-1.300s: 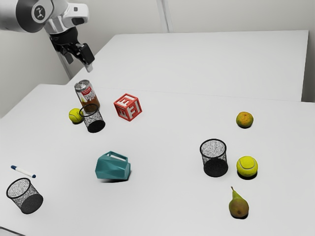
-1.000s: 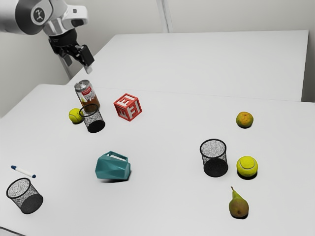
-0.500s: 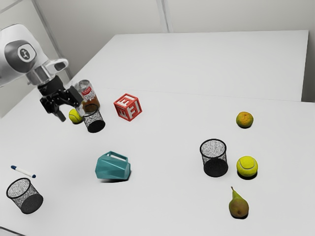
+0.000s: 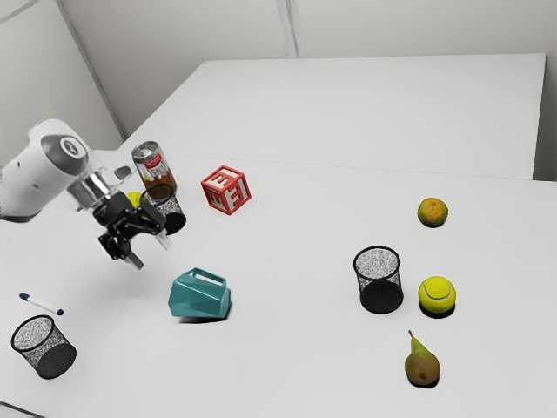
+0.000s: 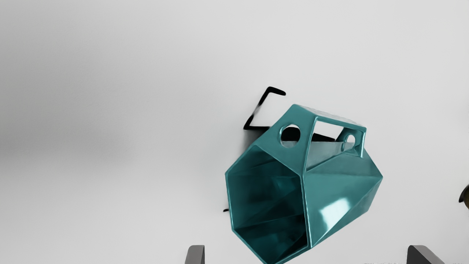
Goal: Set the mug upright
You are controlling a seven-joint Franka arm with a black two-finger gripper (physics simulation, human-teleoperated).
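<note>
Two plain white tables stand near pale grey walls (image 4: 418,26), the fingers (image 4: 133,260) wide apart above one of them.

Illumination is bright and largely even across the tabletop (image 4: 296,357). Compact black shadows lie at the bases of the mug (image 4: 198,298) and pear (image 4: 423,367). In the wrist view, white glare marks the mug's flank, its interior is dark, and diffuse grey shading covers part of the tabletop.
</note>
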